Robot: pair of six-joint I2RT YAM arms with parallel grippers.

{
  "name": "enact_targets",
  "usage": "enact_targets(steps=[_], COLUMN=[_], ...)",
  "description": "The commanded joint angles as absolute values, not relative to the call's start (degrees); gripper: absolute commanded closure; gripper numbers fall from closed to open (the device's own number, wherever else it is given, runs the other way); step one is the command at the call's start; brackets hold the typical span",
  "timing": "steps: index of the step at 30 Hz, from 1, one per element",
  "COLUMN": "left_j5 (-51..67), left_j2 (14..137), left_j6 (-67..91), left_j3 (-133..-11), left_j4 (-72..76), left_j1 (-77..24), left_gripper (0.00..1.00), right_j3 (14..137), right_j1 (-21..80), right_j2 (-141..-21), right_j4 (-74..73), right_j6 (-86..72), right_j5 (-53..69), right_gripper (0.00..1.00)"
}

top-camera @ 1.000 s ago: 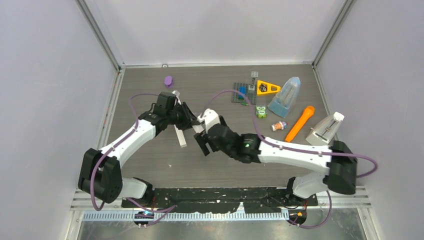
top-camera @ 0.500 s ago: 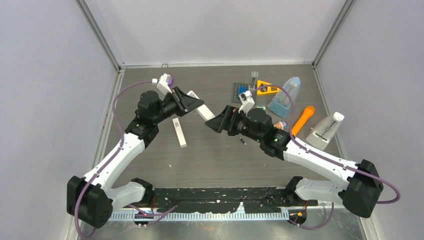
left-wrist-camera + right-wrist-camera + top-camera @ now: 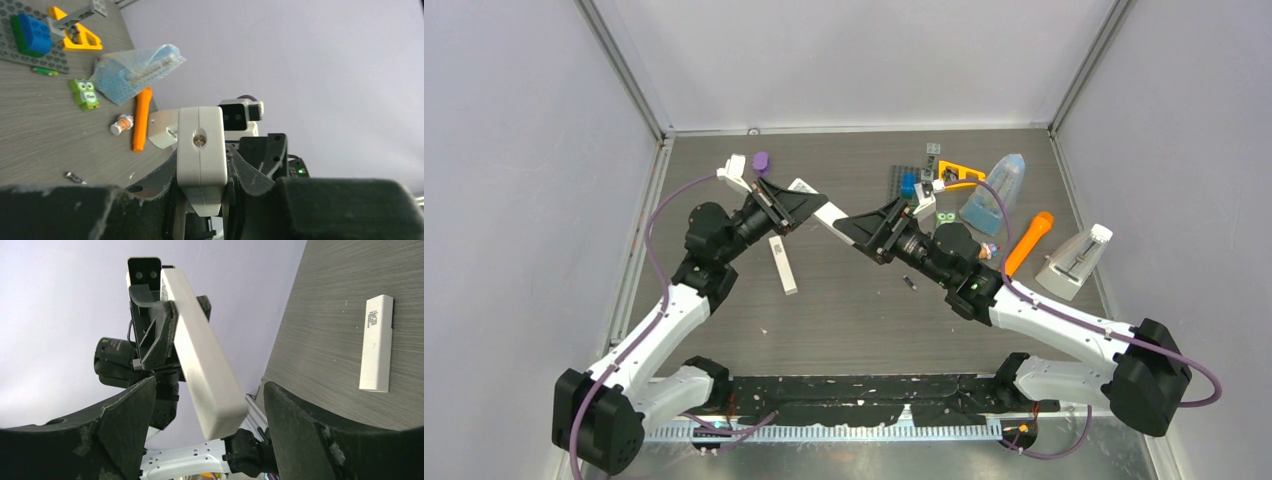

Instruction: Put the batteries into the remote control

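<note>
1. Gripping the white remote (image 3: 200, 365) near one end, the left gripper (image 3: 799, 205) has its jaws clenched on it and holds it tilted in the air above the table (image 3: 844, 330).
2. The right gripper (image 3: 866, 226) faces it, jaws released and spread wide on either side of the remote's free end, touching neither side.
3. A blackish battery (image 3: 908, 283) lies on the table beneath the right gripper.
4. A second white bar (image 3: 782, 265) lies flat beneath the left gripper.
5. A small orange-and-white toy figure lies just beside the long orange toy (image 3: 141, 119).
</note>
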State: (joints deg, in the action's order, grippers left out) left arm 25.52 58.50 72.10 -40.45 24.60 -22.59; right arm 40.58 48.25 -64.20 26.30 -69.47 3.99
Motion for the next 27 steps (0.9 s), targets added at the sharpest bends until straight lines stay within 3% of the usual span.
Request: enact_targets(steps=[1,11,17,21,27], left_j5=[24.34,24.06,24.15,23.2,19.36], left_j2=[55.54,54.3,54.66,54.37,52.25], left_j6=[75.84,77.33,79.09,80.76,82.23], left_j3=[-39.72,-38.77,-38.94,-39.27,-39.4], left_j4=[31.97,32.73,34.26,35.15,33.62], left_j1=[-22.43,-22.41,-22.47,-22.41,-21.68], left_gripper=[1.0,1.0,1.0,1.0,1.0], right_j3=[41.34,45.23,44.81,44.04,40.55], right_j1=[48.07,48.04,48.03,47.99,47.91], right_j2=[-63.01,-67.09,-67.76,-67.93,-67.27], right_j4=[30.73,28.59,28.29,28.82,32.02], right_j6=[-71.89,-72.51,-72.72,-72.82,-74.59], right_j5=[0.95,3.3,4.2,4.55,4.5], right_gripper=[0.18,0.31,0.48,0.65,0.77])
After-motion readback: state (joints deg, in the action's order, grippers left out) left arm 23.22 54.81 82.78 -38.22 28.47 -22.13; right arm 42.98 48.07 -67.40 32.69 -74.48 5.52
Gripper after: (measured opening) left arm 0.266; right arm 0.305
